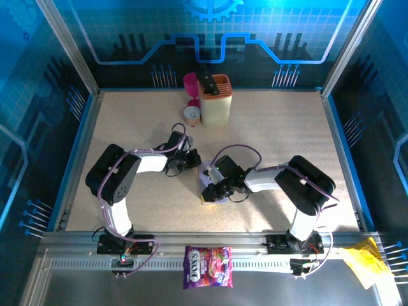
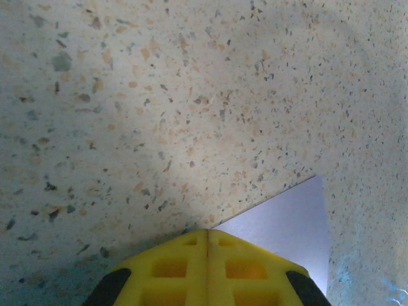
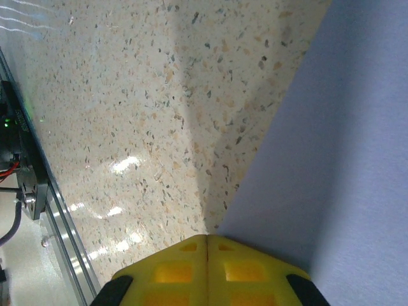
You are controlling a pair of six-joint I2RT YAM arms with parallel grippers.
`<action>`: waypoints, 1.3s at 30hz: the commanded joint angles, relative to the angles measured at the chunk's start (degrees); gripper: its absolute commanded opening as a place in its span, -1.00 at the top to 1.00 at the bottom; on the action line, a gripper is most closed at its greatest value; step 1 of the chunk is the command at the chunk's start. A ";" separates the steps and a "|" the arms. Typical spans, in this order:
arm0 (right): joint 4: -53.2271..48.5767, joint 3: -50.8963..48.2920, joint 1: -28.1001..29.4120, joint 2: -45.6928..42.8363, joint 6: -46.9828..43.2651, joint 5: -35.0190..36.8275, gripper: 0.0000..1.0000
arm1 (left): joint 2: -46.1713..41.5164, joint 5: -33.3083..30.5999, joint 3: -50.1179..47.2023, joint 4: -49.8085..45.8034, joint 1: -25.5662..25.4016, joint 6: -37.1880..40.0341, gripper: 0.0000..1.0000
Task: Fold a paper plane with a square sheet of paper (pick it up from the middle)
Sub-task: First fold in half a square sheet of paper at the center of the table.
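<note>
Resting low with right fingers pressed together and left fingers point(image 2: 172, 271) closed, most likely on a corner, tips over the edge of the square sheet of paper point(image 3: 344, 159), flat at the middle of the worktop point(image 1: 274, 127). Likely an early step, no crease seen. Next calls for running the right fingers along its left edge towards the left ones. Open room all round, with the yellow holder point(image 1: 215, 99) well apart.

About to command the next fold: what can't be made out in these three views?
Top external: the right arm covers most of the square sheet of paper; its creases are unreadable.
Left wrist: the shut left gripper and the bottom edge cut off the sheet; a pinch cannot be told.
Right wrist: the sheet runs off the right edge; the shut right gripper hides any contact.
</note>
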 commanded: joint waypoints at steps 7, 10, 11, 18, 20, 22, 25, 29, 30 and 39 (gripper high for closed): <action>-11.49 3.18 -3.63 -2.86 2.57 -0.59 1.00 | 2.81 -2.21 1.55 -3.35 -0.56 4.35 1.00; -12.90 6.59 -4.79 -4.21 2.32 -0.69 1.00 | 3.07 -2.56 1.77 -3.97 -0.58 4.89 1.00; -13.27 7.65 -5.13 -4.32 2.18 -0.65 1.00 | 3.07 -2.68 1.83 -4.09 -0.70 5.13 1.00; -12.00 13.39 -7.35 -0.87 3.10 0.27 1.00 | 3.03 -3.14 1.76 -4.75 -0.74 6.02 1.00; -11.26 15.11 -7.65 0.68 3.73 0.88 1.00 | 3.17 -3.24 1.71 -4.82 -0.83 6.22 1.00; -11.21 16.77 -7.74 2.31 4.14 1.87 1.00 | 3.32 -3.25 1.86 -5.06 -0.84 6.39 1.00; -11.05 18.43 -7.83 4.47 4.66 2.81 1.00 | 3.57 -3.26 1.94 -5.07 -0.83 6.38 1.00; -10.91 19.26 -7.79 6.53 4.85 4.08 1.00 | 3.60 -3.13 2.04 -5.05 -0.85 6.39 1.00; -10.79 19.46 -7.92 7.01 4.86 4.21 1.00 | 3.56 -3.18 2.03 -5.09 -0.83 6.47 1.00; -11.25 21.58 -7.58 11.64 3.80 4.32 1.00 | 3.96 -3.55 2.30 -5.64 -0.98 6.65 1.00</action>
